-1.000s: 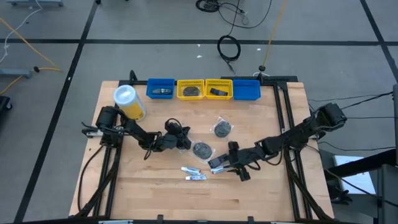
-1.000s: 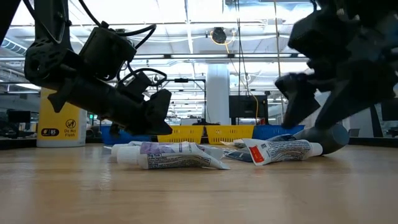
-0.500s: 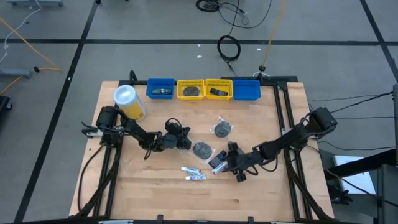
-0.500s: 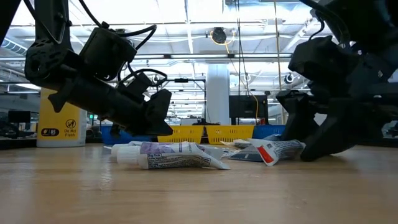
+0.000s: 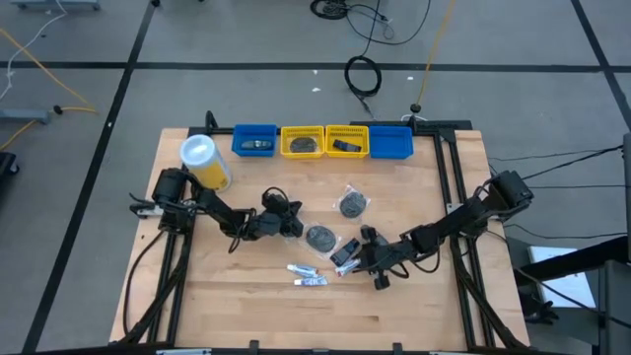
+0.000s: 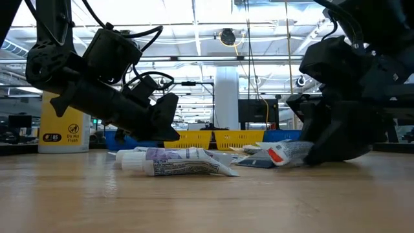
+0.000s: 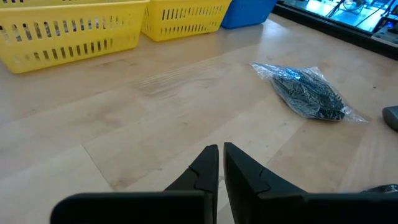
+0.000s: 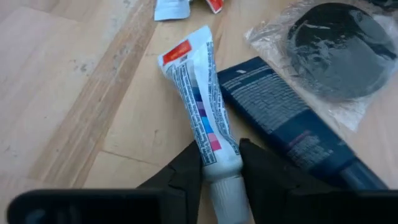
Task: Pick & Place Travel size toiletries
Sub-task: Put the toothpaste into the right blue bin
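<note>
Closing since a second ago, my right gripper [image 8: 219, 163] now pinches the tube [image 8: 200, 121] at its stiff cap end, at six o'clock of the disc [image 5: 319, 237] on the surface [image 5: 414, 316]; its soft, light body would crumple.

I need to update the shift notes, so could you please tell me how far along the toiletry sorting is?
Done: three bins at the back already hold items. In hand: the right hand has its fingers on either side of a white tube. Left: two wrapped discs, a dark tube and other tubes lie on the table. The left hand waits shut.
</note>
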You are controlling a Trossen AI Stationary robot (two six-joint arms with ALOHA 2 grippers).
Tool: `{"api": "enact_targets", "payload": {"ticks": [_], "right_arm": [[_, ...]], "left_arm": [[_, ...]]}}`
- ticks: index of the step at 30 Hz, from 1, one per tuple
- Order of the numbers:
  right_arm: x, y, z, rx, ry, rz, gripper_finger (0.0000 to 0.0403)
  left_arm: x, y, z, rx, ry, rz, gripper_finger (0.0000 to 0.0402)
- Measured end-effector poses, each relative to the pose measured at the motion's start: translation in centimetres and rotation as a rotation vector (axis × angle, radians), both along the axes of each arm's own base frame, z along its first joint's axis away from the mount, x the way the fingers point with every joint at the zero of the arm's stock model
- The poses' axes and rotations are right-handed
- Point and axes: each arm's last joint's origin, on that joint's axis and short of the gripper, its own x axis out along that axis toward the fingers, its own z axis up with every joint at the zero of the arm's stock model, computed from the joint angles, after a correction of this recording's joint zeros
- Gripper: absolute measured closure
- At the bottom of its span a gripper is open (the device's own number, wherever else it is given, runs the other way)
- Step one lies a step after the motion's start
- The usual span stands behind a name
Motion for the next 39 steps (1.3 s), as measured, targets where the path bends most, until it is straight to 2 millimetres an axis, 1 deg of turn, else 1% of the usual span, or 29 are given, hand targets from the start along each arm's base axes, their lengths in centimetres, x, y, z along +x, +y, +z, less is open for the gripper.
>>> {"api": "enact_targets", "payload": {"ticks": [2, 4, 8, 12, 16, 19, 22, 25, 28, 30, 33, 36, 39], "right_arm": [[0.0, -0.1, 0.7, 0.012, -0.024, -0.008, 0.0317], [-0.1, -0.4, 1.9, 0.025, -0.057, -0.017, 0.0315], [-0.3, -1.9, 4.3, 0.023, -0.117, -0.089, 0.0311], [-0.9, -4.5, 6.6, -0.076, -0.175, -0.238, 0.0312], [-1.5, -8.5, 8.1, -0.21, -0.191, -0.465, 0.0313], [-2.1, -12.2, 8.5, -0.278, -0.158, -0.626, 0.0313], [-2.9, -15.9, 8.6, -0.338, -0.115, -0.75, 0.0314], [-4.0, -19.3, 8.5, -0.407, -0.058, -0.841, 0.0314], [-5.4, -22.2, 8.3, -0.446, 0.013, -0.883, 0.0314], [-6.5, -23.8, 8.2, -0.478, 0.067, -0.907, 0.0314], [-7.8, -25.4, 8.1, -0.491, 0.133, -0.881, 0.0314], [-8.3, -26.7, 8.2, -0.491, 0.231, -0.857, 0.0314], [-8.2, -28.2, 8.5, -0.514, 0.3, -0.847, 0.0314]], "left_arm": [[0.0, 0.0, 0.0, 0.0, 0.0, 0.0, 0.0378], [0.0, 0.0, 0.0, 0.0, 0.0, 0.0, 0.0378], [0.0, 0.0, 0.0, -0.004, -0.002, 0.001, 0.0378], [0.0, 0.0, 0.0, -0.004, -0.002, 0.0, 0.0378], [0.0, 0.0, 0.0, -0.003, -0.001, -0.001, 0.0378], [0.0, 0.0, 0.0, -0.001, 0.001, -0.002, 0.0378], [0.0, 0.0, 0.0, 0.0, 0.001, -0.002, 0.0378], [0.0, 0.0, 0.0, 0.0, 0.001, -0.002, 0.0378], [0.0, 0.0, 0.0, 0.001, 0.002, -0.002, 0.0378], [0.0, 0.0, 0.0, 0.006, 0.007, -0.003, 0.0378], [0.0, 0.2, 0.0, 0.008, 0.008, 0.002, 0.0378], [0.0, 0.4, 0.0, 0.008, 0.008, 0.01, 0.0378], [0.0, 0.7, 0.0, 0.008, 0.008, 0.019, 0.0378]]}}
